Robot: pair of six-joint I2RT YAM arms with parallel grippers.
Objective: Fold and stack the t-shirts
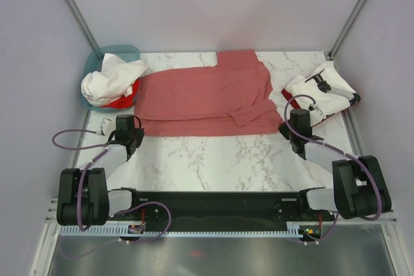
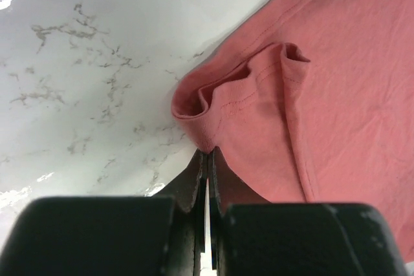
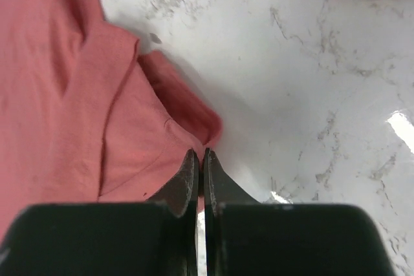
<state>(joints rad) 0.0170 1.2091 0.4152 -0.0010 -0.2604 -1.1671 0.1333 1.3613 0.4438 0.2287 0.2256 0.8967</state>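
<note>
A dusty salmon-red t-shirt (image 1: 207,95) lies spread flat across the far half of the marble table (image 1: 213,156). My left gripper (image 1: 136,134) is at its near left corner. In the left wrist view the left gripper (image 2: 208,153) is shut on the puckered hem of the salmon-red t-shirt (image 2: 310,95). My right gripper (image 1: 286,127) is at the near right corner. In the right wrist view the right gripper (image 3: 202,154) is shut on the edge of the salmon-red t-shirt (image 3: 71,95), beside a rolled fold.
A teal basket (image 1: 96,64) at the back left holds crumpled white (image 1: 110,79) and red (image 1: 121,101) t-shirts. A folded pile (image 1: 323,92), white on top with red beneath, sits at the back right. Walls close in on both sides.
</note>
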